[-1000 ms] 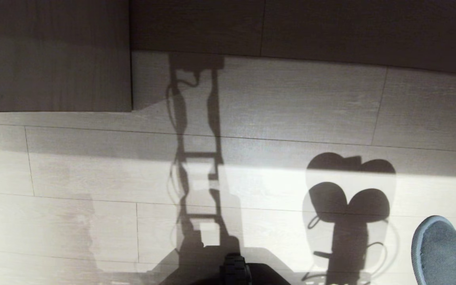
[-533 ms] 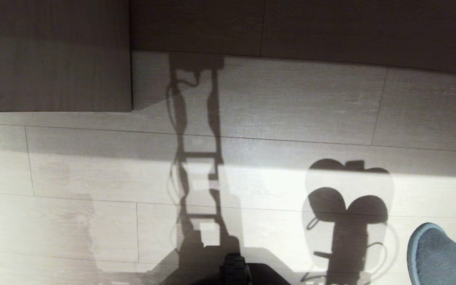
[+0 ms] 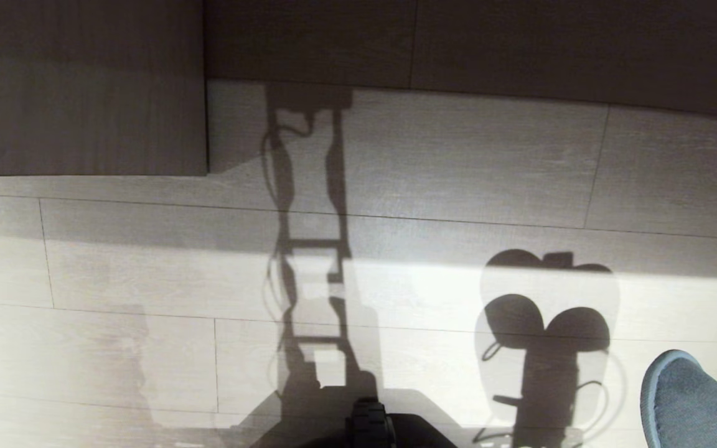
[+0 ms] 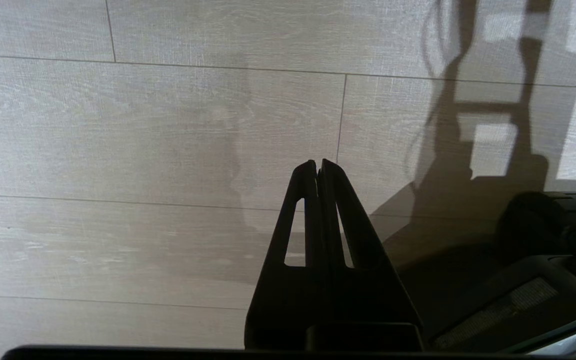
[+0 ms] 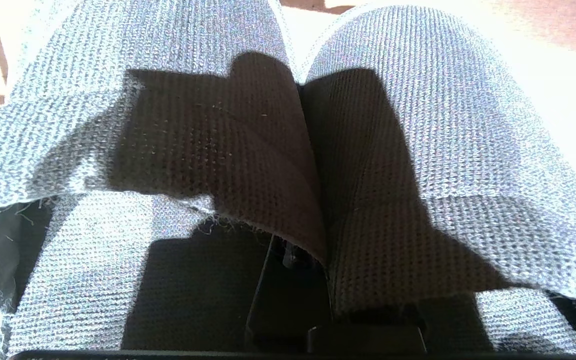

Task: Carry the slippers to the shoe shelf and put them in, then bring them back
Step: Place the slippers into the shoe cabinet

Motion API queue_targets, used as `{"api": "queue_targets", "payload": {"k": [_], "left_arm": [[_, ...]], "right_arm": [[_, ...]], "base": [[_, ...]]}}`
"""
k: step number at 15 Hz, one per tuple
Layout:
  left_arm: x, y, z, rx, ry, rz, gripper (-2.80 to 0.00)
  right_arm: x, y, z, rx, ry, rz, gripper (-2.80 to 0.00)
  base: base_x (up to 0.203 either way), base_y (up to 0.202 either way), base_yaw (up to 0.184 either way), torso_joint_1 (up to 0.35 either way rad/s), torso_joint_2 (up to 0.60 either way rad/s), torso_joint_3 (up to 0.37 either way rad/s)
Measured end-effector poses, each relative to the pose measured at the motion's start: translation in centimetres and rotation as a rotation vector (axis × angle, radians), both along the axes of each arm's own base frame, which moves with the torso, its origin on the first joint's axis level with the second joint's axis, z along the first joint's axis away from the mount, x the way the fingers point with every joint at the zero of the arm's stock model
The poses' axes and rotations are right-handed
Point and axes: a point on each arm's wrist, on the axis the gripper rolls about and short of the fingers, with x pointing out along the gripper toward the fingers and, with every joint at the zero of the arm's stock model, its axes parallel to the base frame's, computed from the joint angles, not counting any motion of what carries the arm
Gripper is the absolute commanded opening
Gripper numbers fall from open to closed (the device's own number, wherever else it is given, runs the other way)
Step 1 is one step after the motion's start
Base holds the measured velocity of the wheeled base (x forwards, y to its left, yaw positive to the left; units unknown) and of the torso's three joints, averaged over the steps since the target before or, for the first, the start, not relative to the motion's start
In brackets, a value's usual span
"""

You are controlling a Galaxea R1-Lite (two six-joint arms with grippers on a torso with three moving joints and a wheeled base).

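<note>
Between the right claw (image 5: 288, 260) fingers, unmarked grey slippers (image 5: 288, 150), pinched

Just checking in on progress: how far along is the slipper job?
Done: the slippers are picked up, pinched together in the right pincer. In hand: carrying them over the floor. No shoe shelf is in view, so what remains cannot be told. The left pincer hangs shut, unused.

Pale wood-plank floor (image 3: 458, 162), sunlit in front; dark wooden panel (image 3: 78, 87) behind, shaded.
</note>
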Motion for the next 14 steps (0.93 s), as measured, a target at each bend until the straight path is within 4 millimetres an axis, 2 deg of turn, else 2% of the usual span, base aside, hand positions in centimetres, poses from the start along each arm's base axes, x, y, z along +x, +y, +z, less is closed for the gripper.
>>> {"api": "queue_targets", "payload": {"k": [4, 14], "left_arm": [[0.0, 0.0, 0.0, -0.005, 0.0, 0.0, -2.8], [0.0, 0.0, -0.01, -0.005, 0.0, 0.0, -2.8]], "right_arm": [[0.0, 0.0, 0.0, 0.0, 0.001, 0.0, -2.8], [0.01, 0.0, 0.0, 0.0, 0.001, 0.0, -2.8]], "base": [[0.0, 0.0, 0.0, 0.002, 0.0, 0.038], [0.0, 0.0, 0.0, 0.003, 0.0, 0.192]]}}
